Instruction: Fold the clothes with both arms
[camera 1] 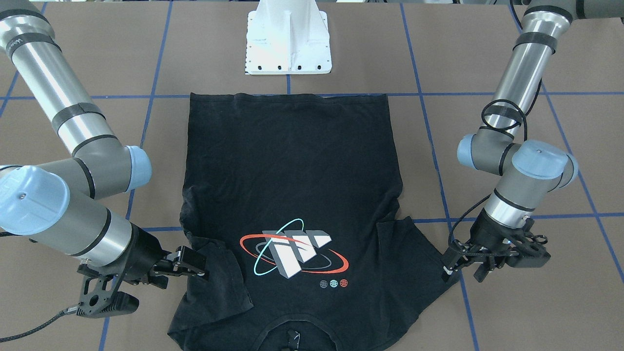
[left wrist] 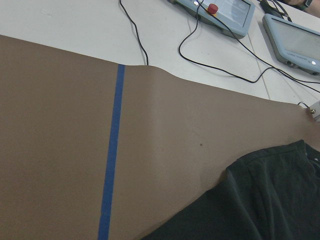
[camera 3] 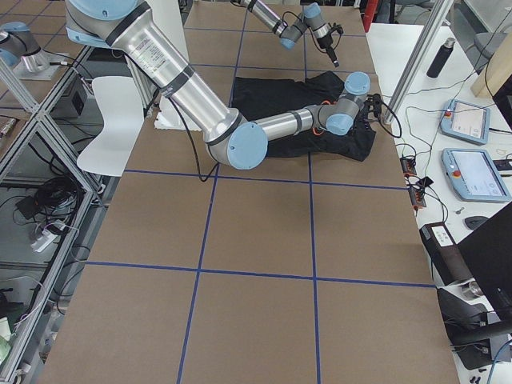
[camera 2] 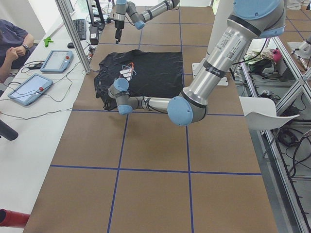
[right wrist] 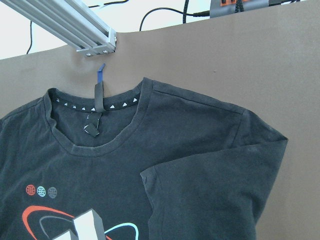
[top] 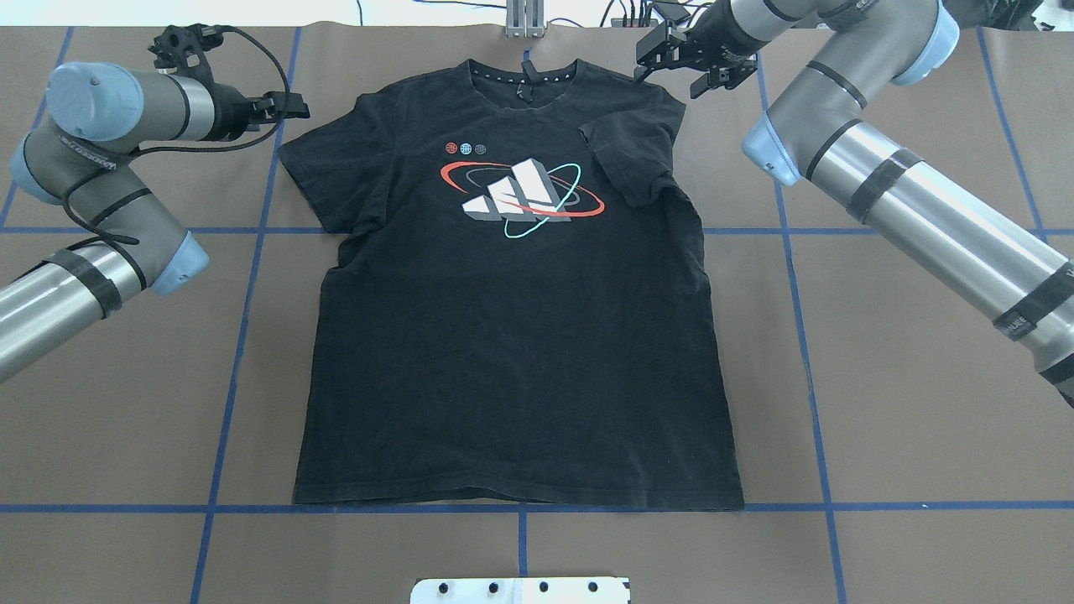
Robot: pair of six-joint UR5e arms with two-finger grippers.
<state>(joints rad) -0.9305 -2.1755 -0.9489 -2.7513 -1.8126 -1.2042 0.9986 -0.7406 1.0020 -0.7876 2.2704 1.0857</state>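
Now, sleeve stage: shirt (top: 503, 335) flat on desk (top: 881, 377), logo (top: 520, 189) up, right-side sleeve (top: 629, 159) folded inward; right claw (camera 1: 195, 267) near it, jaws apart, empty. Beside spread left-side sleeve (top: 315, 168), left claw (camera 1: 451, 265), open. Next, likely: pinch, fold in.

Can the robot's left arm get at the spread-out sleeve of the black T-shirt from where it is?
Probably yes: the left pincer hangs right beside the flat sleeve of the black short-sleeved T-shirt, only bare brown table paper between them.
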